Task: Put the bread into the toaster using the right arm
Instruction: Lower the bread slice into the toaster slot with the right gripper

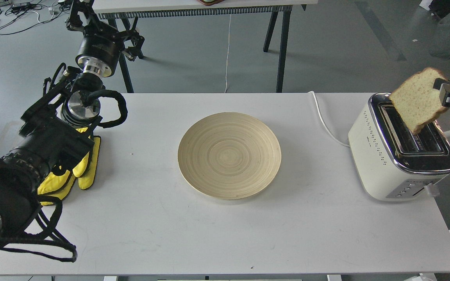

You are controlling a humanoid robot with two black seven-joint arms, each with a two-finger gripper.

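Note:
The bread (418, 100) is a pale slice with a brown crust, tilted, with its lower corner over the right slot of the toaster (400, 150). The toaster is cream-white with a chrome top and stands at the table's right end. My right gripper (443, 93) comes in from the right edge and is shut on the bread's upper right edge. Most of the right arm is out of view. My left gripper (77, 11) is held high at the far left, beyond the table's back edge; its fingers are wide open.
A round beige plate (229, 155) lies in the middle of the white table (209, 234). A yellow cloth (82, 168) lies under my left arm. The toaster's white cord (322, 121) runs back off the table. A trestle table (279, 47) stands behind.

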